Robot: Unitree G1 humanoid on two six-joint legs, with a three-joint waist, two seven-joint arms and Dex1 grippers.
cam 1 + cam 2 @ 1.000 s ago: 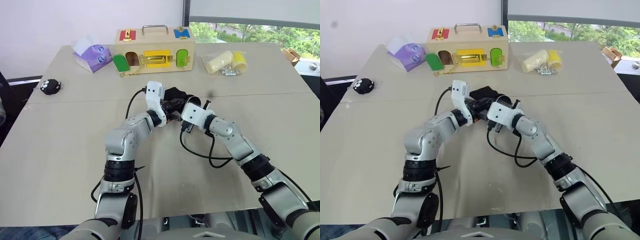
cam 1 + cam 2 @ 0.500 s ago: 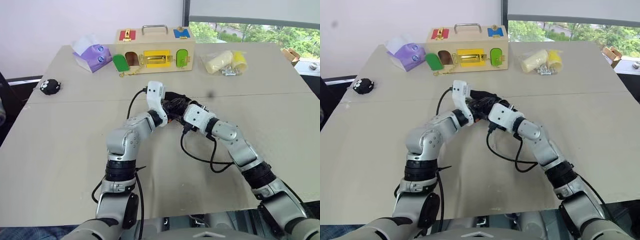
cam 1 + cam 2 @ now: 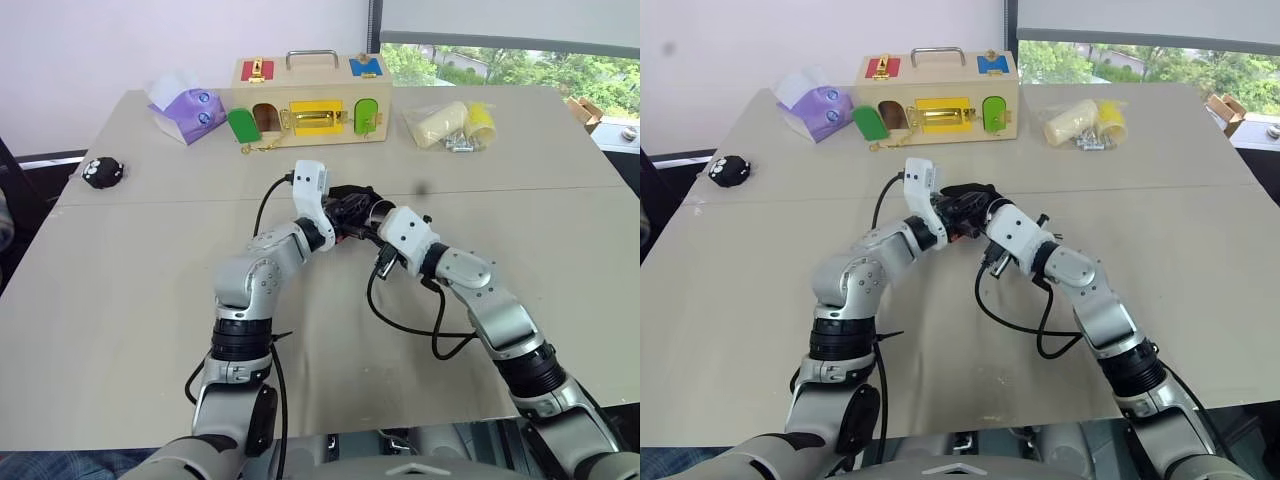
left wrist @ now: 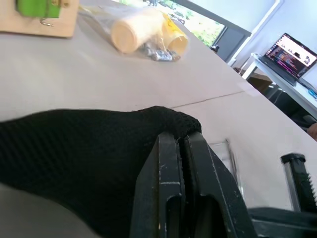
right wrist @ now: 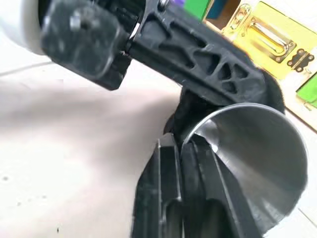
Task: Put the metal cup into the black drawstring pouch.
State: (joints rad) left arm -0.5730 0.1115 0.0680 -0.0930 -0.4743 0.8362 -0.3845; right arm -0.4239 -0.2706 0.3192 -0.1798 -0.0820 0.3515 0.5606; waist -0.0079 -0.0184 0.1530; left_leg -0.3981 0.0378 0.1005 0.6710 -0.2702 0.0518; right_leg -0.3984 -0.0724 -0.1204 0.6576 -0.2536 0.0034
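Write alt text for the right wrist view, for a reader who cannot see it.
The right gripper, its two black fingers shut on the rim of the metal cup, holds the cup with its shiny open mouth facing the camera. Just beyond, the left gripper crosses above the cup, pinching the black drawstring pouch, with a yellow latch panel behind.

Silver arms, white wrist housings, looping black cables, seemingly ribbed black end effector fingers [image 5: 198, 64]

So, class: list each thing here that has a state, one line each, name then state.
Left gripper: shut on pouch.
Right gripper: shut on cup rim.
Pouch: held up off the table.
Cup: tilted, mouth towards the wrist camera, empty.
Yellow latch door: closed.
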